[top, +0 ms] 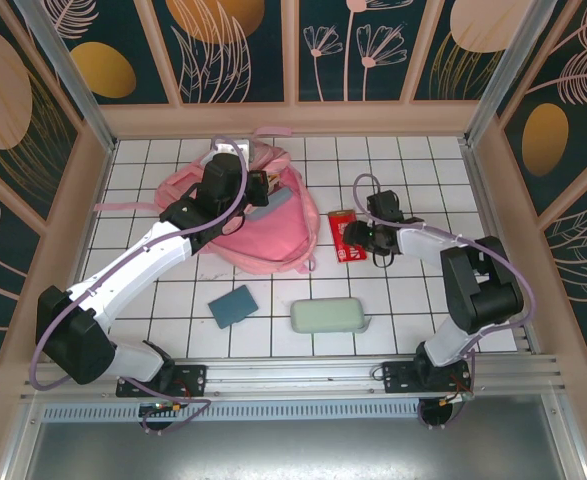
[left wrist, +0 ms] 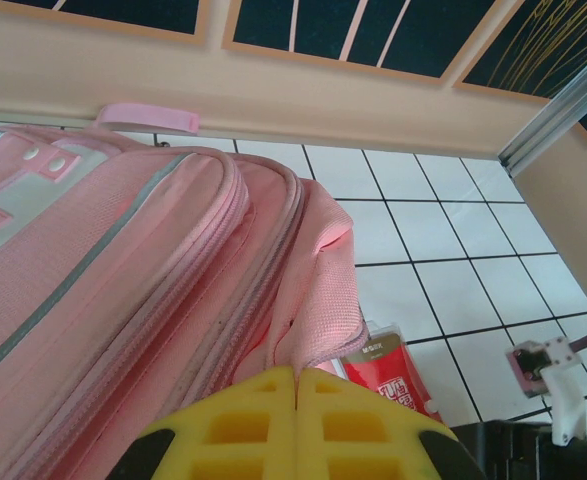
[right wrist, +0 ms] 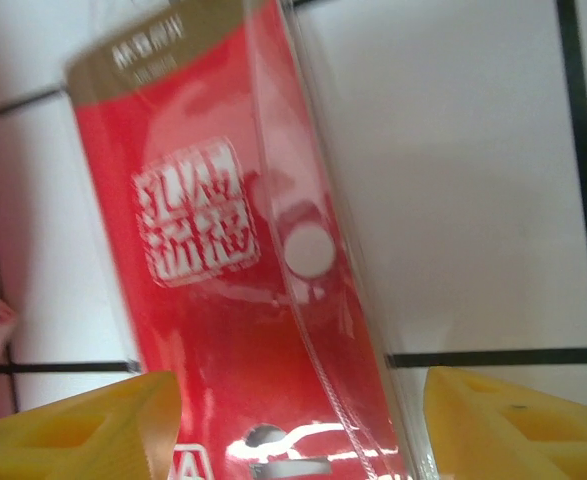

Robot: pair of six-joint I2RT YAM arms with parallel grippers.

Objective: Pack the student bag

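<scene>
The student bag (top: 258, 238), a big soft pink backpack, lies at the back middle of the tiled table. My left gripper (top: 270, 188) is shut on a pink fabric flap at the bag's edge (left wrist: 318, 300); its yellow fingertips (left wrist: 263, 400) meet with the cloth pinched between them. A red packet in a clear sleeve (top: 341, 232) lies flat on the tiles just right of the bag. My right gripper (top: 359, 240) hangs low over it, jaws open and straddling the packet (right wrist: 223, 300), with one yellow finger (right wrist: 103, 425) at each side.
A teal notebook (top: 233, 305) and a pale green pencil case (top: 328, 316) lie on the near tiles. A pink strap (top: 123, 205) trails left of the bag. Wooden walls close the table at the back and sides.
</scene>
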